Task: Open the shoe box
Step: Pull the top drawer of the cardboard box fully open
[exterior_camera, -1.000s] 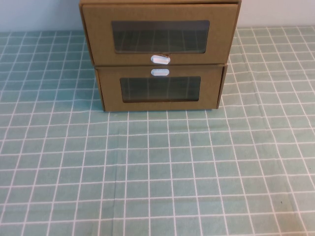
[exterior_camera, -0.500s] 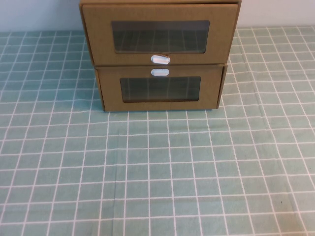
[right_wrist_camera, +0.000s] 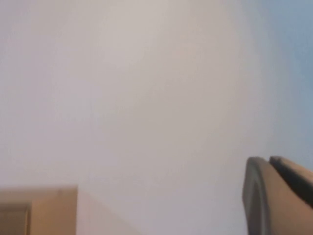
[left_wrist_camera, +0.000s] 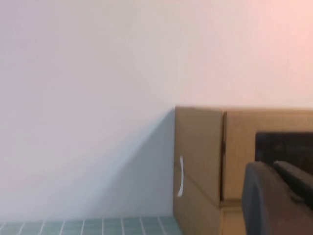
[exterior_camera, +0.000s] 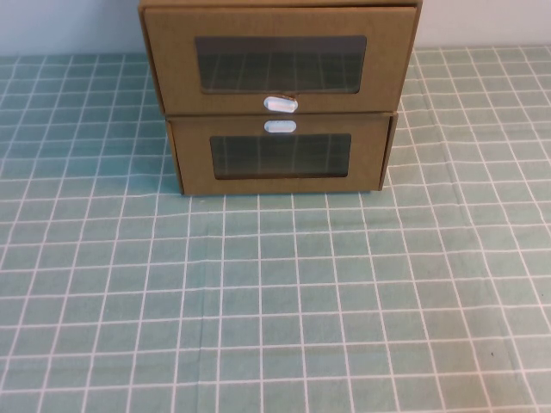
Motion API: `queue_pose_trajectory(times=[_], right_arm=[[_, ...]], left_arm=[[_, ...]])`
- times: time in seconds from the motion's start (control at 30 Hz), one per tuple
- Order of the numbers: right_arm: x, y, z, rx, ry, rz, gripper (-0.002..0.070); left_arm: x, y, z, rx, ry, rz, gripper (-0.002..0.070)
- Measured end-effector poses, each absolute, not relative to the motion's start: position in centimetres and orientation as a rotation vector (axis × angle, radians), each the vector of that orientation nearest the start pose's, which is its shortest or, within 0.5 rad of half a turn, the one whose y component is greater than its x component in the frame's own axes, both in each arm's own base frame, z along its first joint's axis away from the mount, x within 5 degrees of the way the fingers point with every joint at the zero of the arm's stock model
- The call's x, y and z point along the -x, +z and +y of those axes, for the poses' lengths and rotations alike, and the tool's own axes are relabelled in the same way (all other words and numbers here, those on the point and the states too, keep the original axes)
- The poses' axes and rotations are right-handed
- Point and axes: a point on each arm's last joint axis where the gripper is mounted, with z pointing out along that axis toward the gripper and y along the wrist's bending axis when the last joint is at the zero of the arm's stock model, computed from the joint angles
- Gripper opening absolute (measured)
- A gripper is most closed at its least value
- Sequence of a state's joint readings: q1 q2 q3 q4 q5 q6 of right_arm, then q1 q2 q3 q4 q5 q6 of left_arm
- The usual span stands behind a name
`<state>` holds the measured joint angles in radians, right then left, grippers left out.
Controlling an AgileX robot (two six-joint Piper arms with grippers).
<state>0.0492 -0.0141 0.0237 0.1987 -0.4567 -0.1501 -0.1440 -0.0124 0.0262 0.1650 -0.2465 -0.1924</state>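
Across the worktop (exterior_camera: pixel 258 301) lies a green cloth (exterior_camera: pixel 103 258) gridded in white; a pale wall (exterior_camera: pixel 52 26) rises behind the far edge; against the middle of that edge stands the shoe box (exterior_camera: pixel 280 155), brown card with a window, closed, a white pull tab (exterior_camera: pixel 280 126) at its top rim; a second box (exterior_camera: pixel 280 60) like it sits on top, also closed. Both grippers are outside the high camera's view; the left gripper (left_wrist_camera: pixel 273 166) faces the boxes' side and the wall, its fingers (left_wrist_camera: pixel 259 196) pressed together on nothing; the right gripper (right_wrist_camera: pixel 269 160) faces the wall near a box corner, fingers (right_wrist_camera: pixel 257 196) likewise together and empty; nothing has shifted since a second ago.
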Motion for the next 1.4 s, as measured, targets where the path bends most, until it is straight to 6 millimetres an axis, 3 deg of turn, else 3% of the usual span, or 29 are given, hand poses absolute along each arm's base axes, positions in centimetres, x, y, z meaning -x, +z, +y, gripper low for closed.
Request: queue_pose_trajectory(times=[0.2, 0.33, 0.4, 0.47, 0.6, 0.73, 0.83, 0.97, 1.1, 1.27, 1.4], right_arm=[[-2.5, 26.7, -1.2, -0.138, 0.040, 0.716, -0.0014], [-1.8, 27.4, -1.4, -0.186, 0.142, 0.608, -0.0013], [-1.3, 28.5, -1.4, -0.196, 0.171, 0.566, -0.0013], [-0.2, 30.9, -1.5, -0.196, 0.192, 0.490, -0.0013], [2.8, 36.5, -1.7, -0.203, 0.252, 0.385, -0.0013], [6.0, 41.6, -2.2, -0.280, 0.422, 0.375, -0.0013], [6.1, 45.0, -2.1, -0.315, 0.527, 0.424, -0.0013], [3.6, 48.9, -1.0, -0.232, 0.478, 0.652, -0.0013], [-1.5, 50.6, 0.6, -0.123, 0.457, 0.982, -0.0013], [-8.6, 49.2, 1.6, 0.015, 0.289, 1.323, -0.0013], [-12.6, 47.6, 1.8, 0.055, 0.236, 1.477, -0.0013]], left_arm=[[-4.8, 23.5, -1.2, -0.113, -0.191, 1.155, -0.0005], [-3.8, 25.1, -1.2, -0.097, -0.243, 0.953, -0.0005], [-3.2, 25.9, -0.9, -0.053, -0.285, 0.841, -0.0005], [-2.6, 27.3, -0.3, 0.041, -0.342, 0.755, -0.0005], [-0.5, 32.1, 1.3, 0.213, -0.437, 0.579, -0.0005], [2.0, 38.2, 2.0, 0.236, -0.440, 0.441, -0.0005], [2.2, 42.8, 1.8, 0.214, -0.456, 0.487, -0.0005], [-0.1, 48.3, 0.5, 0.145, -0.485, 0.766, -0.0005], [-4.3, 50.8, -1.1, 0.085, -0.495, 1.106, -0.0005], [-10.1, 50.2, -2.4, 0.056, -0.475, 1.401, -0.0005], [-13.7, 48.7, -3.0, 0.054, -0.458, 1.543, -0.0005]])
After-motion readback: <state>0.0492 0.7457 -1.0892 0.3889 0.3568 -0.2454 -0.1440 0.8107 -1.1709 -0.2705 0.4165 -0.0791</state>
